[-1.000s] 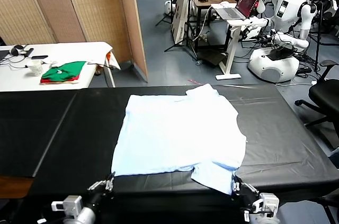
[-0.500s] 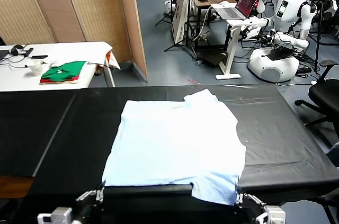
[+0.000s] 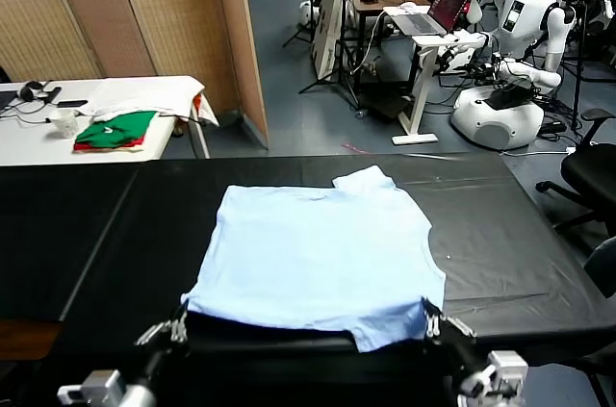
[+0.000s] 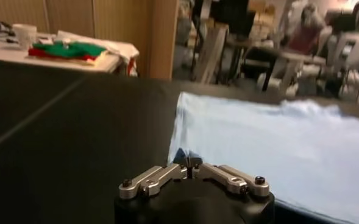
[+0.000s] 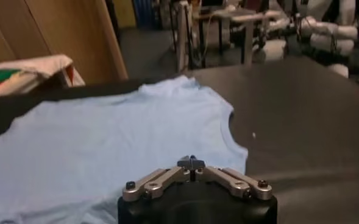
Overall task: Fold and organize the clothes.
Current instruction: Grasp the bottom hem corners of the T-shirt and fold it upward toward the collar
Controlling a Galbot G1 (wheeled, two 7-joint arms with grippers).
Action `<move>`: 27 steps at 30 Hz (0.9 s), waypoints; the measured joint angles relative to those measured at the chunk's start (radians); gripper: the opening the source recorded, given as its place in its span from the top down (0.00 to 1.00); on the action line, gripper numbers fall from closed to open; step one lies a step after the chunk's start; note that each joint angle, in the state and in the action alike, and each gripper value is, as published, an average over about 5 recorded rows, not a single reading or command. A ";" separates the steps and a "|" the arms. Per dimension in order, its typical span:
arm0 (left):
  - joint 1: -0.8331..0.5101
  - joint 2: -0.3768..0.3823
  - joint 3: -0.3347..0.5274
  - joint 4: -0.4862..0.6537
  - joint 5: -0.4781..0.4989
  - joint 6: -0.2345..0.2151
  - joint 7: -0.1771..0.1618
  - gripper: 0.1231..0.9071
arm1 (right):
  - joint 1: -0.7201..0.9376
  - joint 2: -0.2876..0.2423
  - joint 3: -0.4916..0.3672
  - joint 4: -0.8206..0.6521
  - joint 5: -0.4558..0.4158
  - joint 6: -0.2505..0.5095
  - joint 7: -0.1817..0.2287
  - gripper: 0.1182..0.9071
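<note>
The pale blue T-shirt (image 3: 313,253) lies spread on the black tabletop (image 3: 500,234), its near edge lifted well off the surface. The left hand (image 3: 178,324) is clamped on the shirt's near left corner, and the right hand (image 3: 430,320) is clamped on its near right corner. Beyond the shirt's far left side, folded green and red garments (image 3: 115,130) sit on a white table (image 3: 29,142).

Head camera looks forward and down over the black table (image 3: 500,234) from high up. Both wrist cameras sit low at the near edge, facing across it. All three share the T-shirt (image 3: 318,253) (image 4: 277,152) (image 5: 106,146).
</note>
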 joint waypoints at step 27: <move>-0.381 0.160 0.122 0.314 -0.012 0.010 -0.001 0.97 | 0.247 -0.074 -0.085 -0.255 -0.002 -0.010 -0.054 0.83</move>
